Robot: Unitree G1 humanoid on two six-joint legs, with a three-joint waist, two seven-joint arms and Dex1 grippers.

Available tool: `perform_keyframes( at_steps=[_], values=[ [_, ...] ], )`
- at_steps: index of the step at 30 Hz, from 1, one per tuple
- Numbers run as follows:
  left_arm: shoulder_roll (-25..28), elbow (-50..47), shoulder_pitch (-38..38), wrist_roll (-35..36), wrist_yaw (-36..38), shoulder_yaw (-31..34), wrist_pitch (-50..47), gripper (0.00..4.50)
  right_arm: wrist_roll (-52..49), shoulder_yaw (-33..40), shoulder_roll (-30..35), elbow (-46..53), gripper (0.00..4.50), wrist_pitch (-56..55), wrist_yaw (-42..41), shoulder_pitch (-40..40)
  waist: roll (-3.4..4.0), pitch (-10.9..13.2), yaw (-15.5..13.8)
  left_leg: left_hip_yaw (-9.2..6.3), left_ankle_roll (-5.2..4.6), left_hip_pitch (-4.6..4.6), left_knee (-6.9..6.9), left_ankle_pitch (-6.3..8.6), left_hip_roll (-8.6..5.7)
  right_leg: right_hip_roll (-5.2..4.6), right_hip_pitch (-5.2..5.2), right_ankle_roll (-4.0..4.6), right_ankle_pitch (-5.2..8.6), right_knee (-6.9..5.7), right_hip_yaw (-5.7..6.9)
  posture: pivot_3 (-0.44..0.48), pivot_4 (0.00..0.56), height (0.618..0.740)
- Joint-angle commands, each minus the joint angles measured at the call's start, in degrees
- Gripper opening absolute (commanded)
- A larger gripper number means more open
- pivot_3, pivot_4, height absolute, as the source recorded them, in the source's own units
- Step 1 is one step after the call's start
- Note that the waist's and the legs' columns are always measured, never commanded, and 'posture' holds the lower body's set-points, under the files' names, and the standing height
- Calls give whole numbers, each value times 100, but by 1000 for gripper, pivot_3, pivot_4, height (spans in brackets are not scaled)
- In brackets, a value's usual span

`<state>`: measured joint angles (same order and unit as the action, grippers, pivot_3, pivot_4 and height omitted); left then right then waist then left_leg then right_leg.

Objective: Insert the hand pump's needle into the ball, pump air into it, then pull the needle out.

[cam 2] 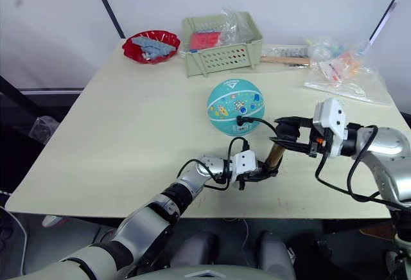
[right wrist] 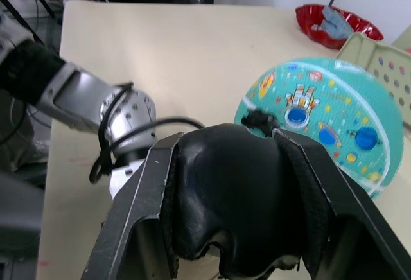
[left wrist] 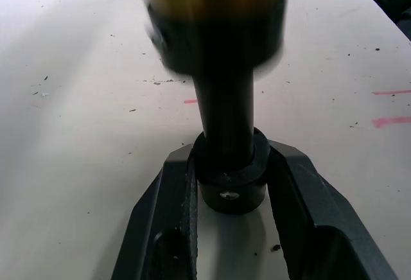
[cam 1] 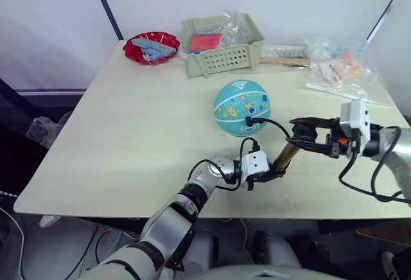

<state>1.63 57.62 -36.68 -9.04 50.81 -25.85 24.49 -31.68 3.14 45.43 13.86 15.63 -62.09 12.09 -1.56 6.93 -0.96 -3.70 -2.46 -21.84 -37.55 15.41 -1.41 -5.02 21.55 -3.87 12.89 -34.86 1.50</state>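
Pump held at both ends, needle fitting seated in the ball

The ball [cam 1: 242, 107] sat mid-table, the needle [cam 1: 249, 122] fitting at its near side. The pump [cam 1: 287, 155] slanted just near and right of it, its long axis rising toward the far right. The left gripper [cam 1: 275, 173] pinched the lower end (snugly, judging by the wrist view); the right gripper [cam 1: 300, 130], reaching in from the right, clamped the handle.

The ball [cam 1: 241, 107] has a pebbled printed skin. The hand pump [cam 1: 288, 154] has a glossy brass-gold metal barrel with matt black caps. The table [cam 1: 128, 132] is matt beige, lightly speckled.
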Motion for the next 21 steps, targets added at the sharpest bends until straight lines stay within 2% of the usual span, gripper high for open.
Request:
perform_keyframes(
  at_steps=[1, 11, 15, 21],
  values=[
    [314, 682, 349, -511, -5, -252, -527, 1068, 477, -216, -111, -484, 1627, -196, 45, -302, 2, -1, 0, 1, 0, 1, 0, 0, 0, 0, -1, 0, 0, 0, -2, 0, 150, 740],
    [290, 686, 351, -519, 15, -266, -532, 1068, -68, 293, 157, 27, 1627, 196, -66, 122, 25, 17, -8, -1, 0, -7, 0, 0, -1, -1, 3, 1, 0, 1, 2, 0, 150, 740],
    [267, 739, 301, -525, -6, -261, -531, 1068, -931, 930, 791, 403, 1627, 1055, -115, 924, 86, 66, -15, 4, -1, -19, -4, -1, -12, -12, 12, 0, -2, 2, -3, 0, 150, 740],
    [244, 754, 320, -531, -8, -260, -522, 1068, -1506, 1323, 1195, 437, 1627, 1718, 20, 1516, 64, 89, -35, -10, -1, -22, -3, -1, -9, -8, 12, 0, -1, 3, 11, 0, 150, 740]
  ],
)
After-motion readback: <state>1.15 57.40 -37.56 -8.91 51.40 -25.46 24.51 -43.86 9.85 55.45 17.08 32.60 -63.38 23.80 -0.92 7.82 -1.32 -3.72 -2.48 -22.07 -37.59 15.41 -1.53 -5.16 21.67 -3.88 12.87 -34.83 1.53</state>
